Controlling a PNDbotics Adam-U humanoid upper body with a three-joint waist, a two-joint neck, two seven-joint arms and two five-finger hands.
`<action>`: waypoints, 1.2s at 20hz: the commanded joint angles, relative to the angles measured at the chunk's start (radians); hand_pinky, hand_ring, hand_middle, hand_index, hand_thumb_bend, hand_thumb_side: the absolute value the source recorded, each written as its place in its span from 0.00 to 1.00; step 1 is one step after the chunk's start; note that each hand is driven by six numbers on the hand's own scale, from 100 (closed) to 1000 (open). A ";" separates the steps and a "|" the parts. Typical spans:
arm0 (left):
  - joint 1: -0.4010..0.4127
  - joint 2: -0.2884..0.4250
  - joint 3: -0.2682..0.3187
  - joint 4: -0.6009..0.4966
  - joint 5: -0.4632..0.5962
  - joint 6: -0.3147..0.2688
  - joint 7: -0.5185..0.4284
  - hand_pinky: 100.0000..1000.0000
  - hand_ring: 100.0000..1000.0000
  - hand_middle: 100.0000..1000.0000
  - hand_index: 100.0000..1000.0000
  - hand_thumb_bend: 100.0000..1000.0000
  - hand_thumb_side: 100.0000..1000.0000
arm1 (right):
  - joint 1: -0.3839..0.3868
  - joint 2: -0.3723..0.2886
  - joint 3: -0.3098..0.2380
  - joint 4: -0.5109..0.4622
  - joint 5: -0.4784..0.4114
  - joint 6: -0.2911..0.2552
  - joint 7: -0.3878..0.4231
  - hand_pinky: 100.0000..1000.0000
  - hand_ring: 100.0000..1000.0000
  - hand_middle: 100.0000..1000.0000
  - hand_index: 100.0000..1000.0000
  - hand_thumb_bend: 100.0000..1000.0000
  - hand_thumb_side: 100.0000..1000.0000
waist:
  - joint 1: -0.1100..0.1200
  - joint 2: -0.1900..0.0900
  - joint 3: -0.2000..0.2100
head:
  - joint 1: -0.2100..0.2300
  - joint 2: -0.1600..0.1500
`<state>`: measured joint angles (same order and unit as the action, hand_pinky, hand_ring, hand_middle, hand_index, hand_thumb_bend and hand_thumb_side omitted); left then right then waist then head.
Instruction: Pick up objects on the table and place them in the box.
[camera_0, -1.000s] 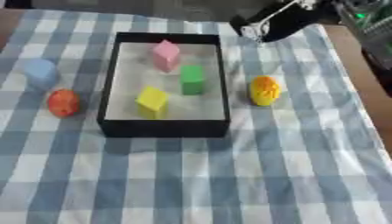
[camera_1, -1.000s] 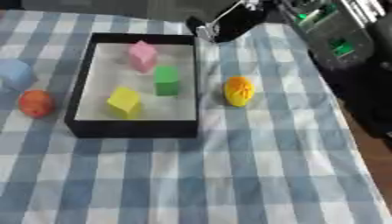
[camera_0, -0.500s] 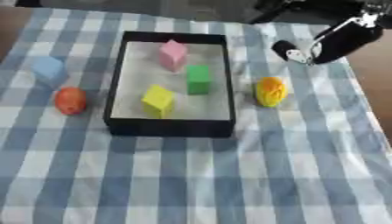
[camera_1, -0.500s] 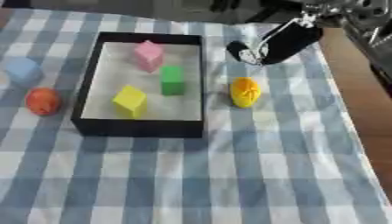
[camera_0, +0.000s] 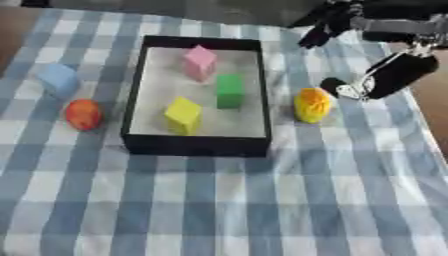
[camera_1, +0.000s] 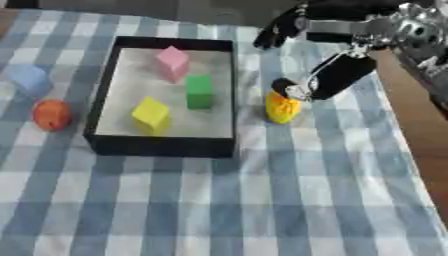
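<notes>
A black box (camera_0: 194, 145) stands on the checked cloth and holds a pink block (camera_0: 199, 62), a green block (camera_0: 230, 91) and a yellow block (camera_0: 183, 115). Just right of the box a yellow-orange object (camera_0: 311, 105) stands on the cloth. My right hand (camera_0: 389, 75) comes in from the upper right and hovers close to that object's upper right side, open, fingers pointing down-left and holding nothing. Left of the box lie a blue block (camera_0: 59, 80) and an orange-red round object (camera_0: 83, 114). My left hand does not show.
A dark arm part (camera_0: 325, 27) reaches across the far right above the box's corner. The cloth ends at the right, where brown table (camera_1: 420, 115) shows. Open checked cloth (camera_0: 227, 205) spreads in front of the box.
My right hand has come from above the box's far right corner down and to the right, ending beside the yellow-orange object. The blocks and the box have stayed put.
</notes>
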<state>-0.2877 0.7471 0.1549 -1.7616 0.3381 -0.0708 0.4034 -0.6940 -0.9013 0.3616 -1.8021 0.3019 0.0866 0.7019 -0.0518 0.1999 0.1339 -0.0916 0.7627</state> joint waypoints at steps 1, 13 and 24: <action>-0.018 0.027 0.000 -0.005 0.003 0.001 -0.010 0.78 0.77 0.80 0.83 0.10 0.71 | -0.016 -0.007 -0.002 0.060 -0.007 0.004 -0.021 0.88 0.83 0.76 0.88 0.14 0.19 | -0.007 0.003 0.004 | -0.008 -0.002; -0.030 0.015 -0.008 -0.003 0.006 0.006 -0.025 0.78 0.77 0.81 0.83 0.08 0.73 | -0.047 0.060 0.031 0.242 0.040 -0.026 -0.040 0.88 0.84 0.77 0.89 0.15 0.22 | -0.005 0.026 0.019 | -0.020 -0.005; -0.027 0.011 -0.009 0.000 0.006 0.007 -0.030 0.78 0.77 0.81 0.83 0.07 0.74 | -0.023 0.060 0.026 0.231 0.027 -0.020 -0.062 0.88 0.84 0.77 0.90 0.17 0.28 | -0.004 0.036 0.016 | -0.024 -0.015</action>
<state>-0.3075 0.7371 0.1400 -1.7559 0.3425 -0.0618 0.3784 -0.7066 -0.8144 0.4011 -1.5570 0.3206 0.0624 0.6468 -0.0518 0.2332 0.1504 -0.1123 0.7607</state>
